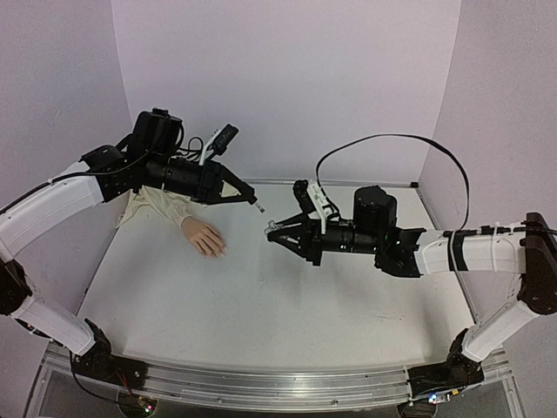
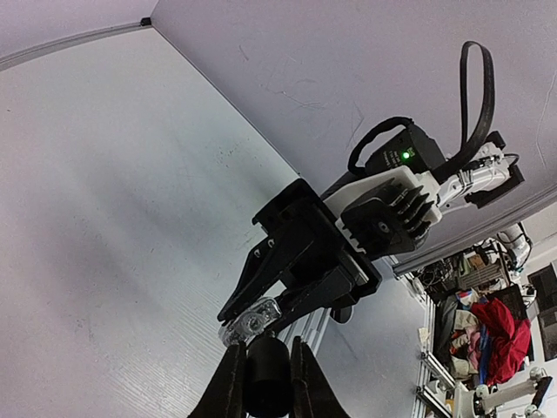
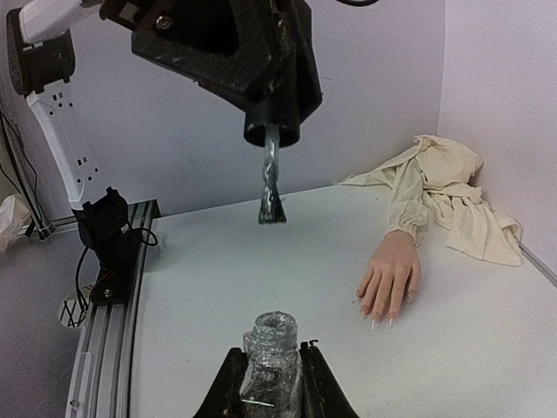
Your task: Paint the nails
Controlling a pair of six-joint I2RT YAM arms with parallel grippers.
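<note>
The pinkish mannequin hand (image 1: 204, 237) lies palm down on the table, its cream sleeve (image 1: 161, 205) bunched behind it. Its nails (image 3: 379, 320) point toward the table's middle. My left gripper (image 1: 251, 200) is shut on the black brush cap (image 2: 265, 370) and holds it in the air right of the hand. The wet brush (image 3: 271, 190) hangs down from the cap. My right gripper (image 1: 271, 232) is shut on the open glass polish bottle (image 3: 271, 353), held just below and in front of the brush. The bottle also shows in the left wrist view (image 2: 251, 320).
An aluminium rail (image 1: 261, 387) runs along the table's near edge. Pale walls close off the back and both sides. A black cable (image 1: 392, 144) loops above the right arm. The sleeve cloth (image 3: 448, 187) is heaped at the back left corner.
</note>
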